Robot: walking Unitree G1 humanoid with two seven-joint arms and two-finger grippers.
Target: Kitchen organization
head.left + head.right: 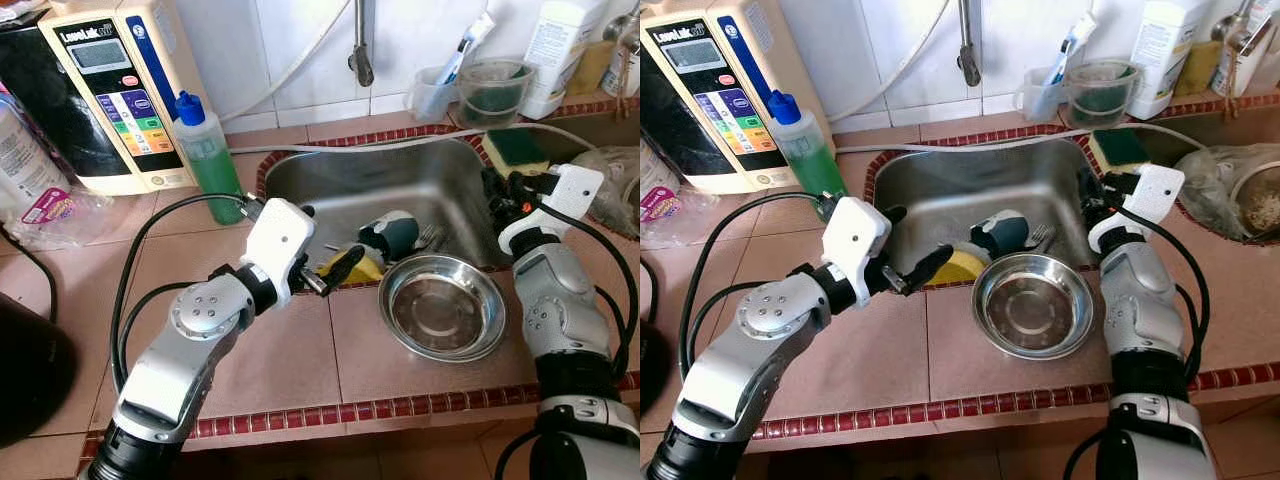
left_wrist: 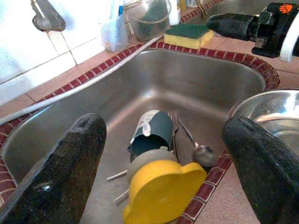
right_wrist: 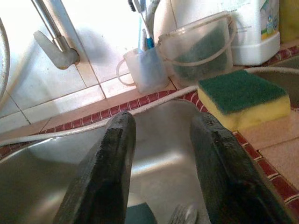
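Two parted pincers, left pincer [image 1: 335, 270] and right pincer [image 1: 492, 190], over sink [image 1: 400, 185]

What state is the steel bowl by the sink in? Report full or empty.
Empty. The steel bowl sits upright on the tiled counter at the sink's front edge, its bare shiny bottom visible, nothing inside.

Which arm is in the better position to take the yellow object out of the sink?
Left. The left gripper is open at the sink's near rim, with the yellow object directly between its fingers in its wrist view. The right gripper is over the far right side, toward the sponge.
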